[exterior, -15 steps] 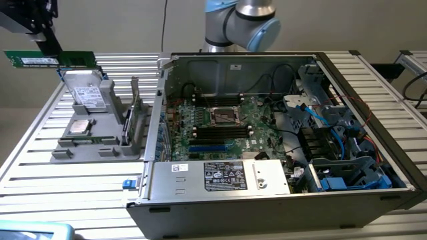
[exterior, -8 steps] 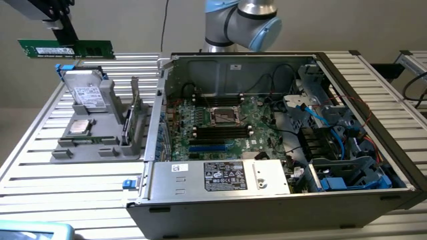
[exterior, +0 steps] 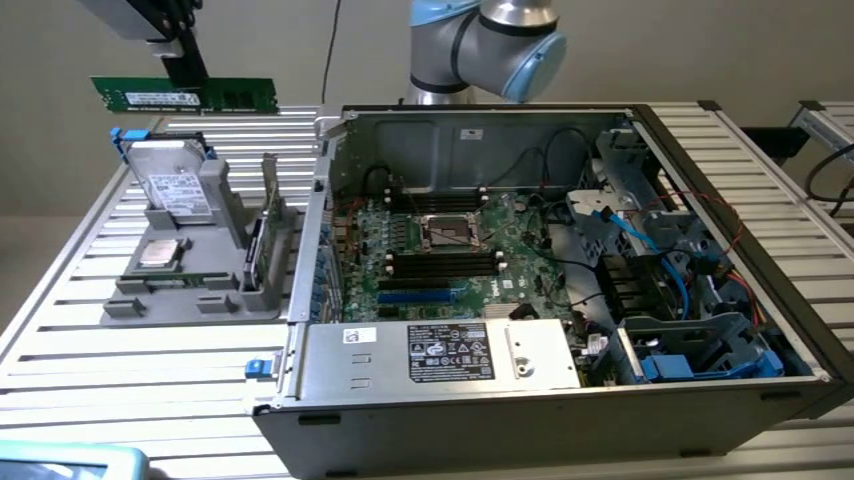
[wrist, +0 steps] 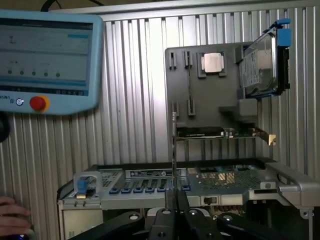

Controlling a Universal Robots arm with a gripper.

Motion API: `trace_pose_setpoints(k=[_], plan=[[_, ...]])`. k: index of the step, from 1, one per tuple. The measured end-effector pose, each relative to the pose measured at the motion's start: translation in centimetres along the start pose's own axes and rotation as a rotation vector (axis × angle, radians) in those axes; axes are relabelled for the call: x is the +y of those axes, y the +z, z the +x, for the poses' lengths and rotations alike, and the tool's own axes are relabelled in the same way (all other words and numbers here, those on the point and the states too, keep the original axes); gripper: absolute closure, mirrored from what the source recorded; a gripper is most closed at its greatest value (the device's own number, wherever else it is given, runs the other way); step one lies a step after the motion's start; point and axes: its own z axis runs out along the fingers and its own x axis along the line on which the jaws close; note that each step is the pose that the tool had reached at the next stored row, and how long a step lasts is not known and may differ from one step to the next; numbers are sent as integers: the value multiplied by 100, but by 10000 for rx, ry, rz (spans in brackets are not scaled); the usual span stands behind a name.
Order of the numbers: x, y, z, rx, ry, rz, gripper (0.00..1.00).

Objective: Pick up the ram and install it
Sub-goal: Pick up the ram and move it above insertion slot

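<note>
The ram is already picked up; it hangs level in the air, clamped at the middle of its upper edge by the gripper, whose jaws are closed narrow on it. It is above the far end of the gray plastic holder, at the exterior view's left, and well apart from the open computer case. So the first half of the task looks done; the installing is not yet done, because the long black memory slots on the motherboard appear empty and the stick is not over them.

The ram is a thin, flat, green board with dark chips and a pale label; in the wrist view it shows edge-on as a fine upright line rising from the black fingers. The slots are narrow bars of black plastic, lying on both sides of the square metal processor socket; the motherboard is green and crowded with small parts and cables.

The holder is matte and blocky; it carries a silver hard drive and a shiny square processor. The table is of ribbed aluminium slats. In the wrist view a pale blue teach pendant with a red button is near, and a person's hand at the corner.
</note>
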Motion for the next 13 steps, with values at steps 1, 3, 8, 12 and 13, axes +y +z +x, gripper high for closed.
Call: trace_pose_setpoints(k=[1, 3, 8, 12, 13], plan=[[-47, 2, -1, -29, 0, -2, 88], [-136, 6, -1, -84, 3, -6, 88], [-366, 21, 25, -186, 7, -14, 88], [-542, 47, 76, -217, 8, -14, 88], [-584, 55, 88, -221, 8, -15, 88]])
